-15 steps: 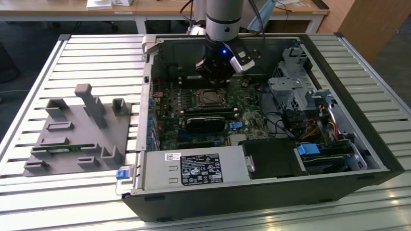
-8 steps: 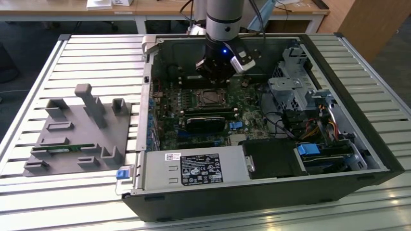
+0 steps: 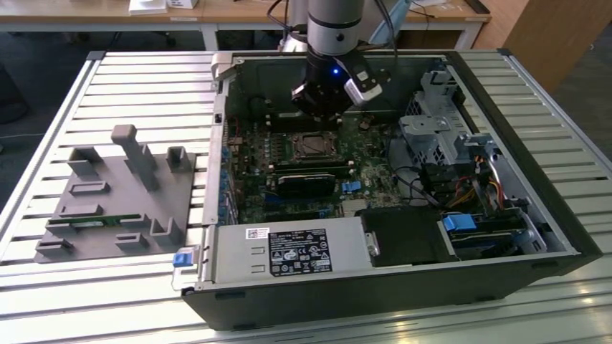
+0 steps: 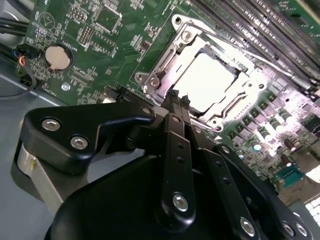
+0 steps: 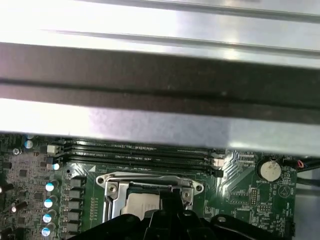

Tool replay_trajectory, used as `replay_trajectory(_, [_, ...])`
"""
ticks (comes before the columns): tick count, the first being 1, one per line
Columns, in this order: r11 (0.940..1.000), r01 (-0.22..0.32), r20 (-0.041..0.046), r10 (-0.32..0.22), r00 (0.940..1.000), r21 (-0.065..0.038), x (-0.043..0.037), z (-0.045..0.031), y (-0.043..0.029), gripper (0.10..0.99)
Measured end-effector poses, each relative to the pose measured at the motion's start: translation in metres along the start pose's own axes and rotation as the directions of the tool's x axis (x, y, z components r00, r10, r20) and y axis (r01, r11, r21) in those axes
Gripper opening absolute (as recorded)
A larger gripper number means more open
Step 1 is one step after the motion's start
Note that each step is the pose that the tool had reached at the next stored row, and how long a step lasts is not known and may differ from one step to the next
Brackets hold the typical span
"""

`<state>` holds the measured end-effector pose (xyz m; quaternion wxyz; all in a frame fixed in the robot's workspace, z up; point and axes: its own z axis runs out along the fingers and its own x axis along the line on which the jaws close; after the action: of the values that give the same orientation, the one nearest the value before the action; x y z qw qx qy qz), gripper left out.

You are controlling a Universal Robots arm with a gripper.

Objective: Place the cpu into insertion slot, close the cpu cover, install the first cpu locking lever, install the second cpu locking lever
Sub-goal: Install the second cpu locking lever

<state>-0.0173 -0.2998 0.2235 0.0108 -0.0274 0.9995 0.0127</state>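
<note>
cpu (image 4: 207,82) sits in the insertion slot (image 4: 165,55) under the cpu cover (image 4: 252,85), light yet fragile, best handled by its edges; gripper (image 4: 177,98) fingers pinched together, empty.

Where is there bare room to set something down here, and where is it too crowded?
Bare: the slatted table beyond the grey fixture, and the strip before the case at the near edge. Crowded: inside the case, where the gripper hangs at the socket's edge by the cpu, with memory slots and drive cages close by.
</note>
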Motion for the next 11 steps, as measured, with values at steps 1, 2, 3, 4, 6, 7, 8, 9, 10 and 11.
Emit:
replay_trajectory(1, [1.0, 0.0, 0.0, 0.0, 1.0, 0.0, 0.0001, 0.0, -0.0012, 0.122])
replay_trajectory(2, [1.0, 0.0, 0.0001, 0.0, 1.0, 0.0, 0.0002, 0.0, -0.0022, 0.122])
replay_trajectory(3, [1.0, 0.0, 0.0001, 0.0, 1.0, 0.0, 0.0002, -0.0001, -0.0036, 0.122])
replay_trajectory(4, [1.0, 0.0, 0.0001, 0.0, 1.0, 0.0, 0.0003, -0.0001, -0.0048, 0.122])
replay_trajectory(6, [1.0, 0.0, 0.0001, 0.0, 1.0, 0.0, 0.0005, -0.0002, -0.0076, 0.122])
replay_trajectory(7, [1.0, 0.0, 0.0, 0.0, 1.0, 0.0, 0.0005, -0.0002, -0.009, 0.122])
replay_trajectory(8, [1.0, 0.0, 0.0001, 0.0, 1.0, 0.0, 0.0006, -0.0003, -0.0102, 0.122])
replay_trajectory(9, [1.0, 0.0, 0.0001, 0.0, 1.0, 0.0, 0.0007, -0.0003, -0.0116, 0.122])
replay_trajectory(10, [1.0, 0.0, 0.0001, 0.0, 1.0, 0.0, 0.0007, -0.0003, -0.0131, 0.122])
replay_trajectory(11, [1.0, 0.0, 0.0001, 0.0, 1.0, 0.0, 0.0008, -0.0003, -0.0144, 0.122])
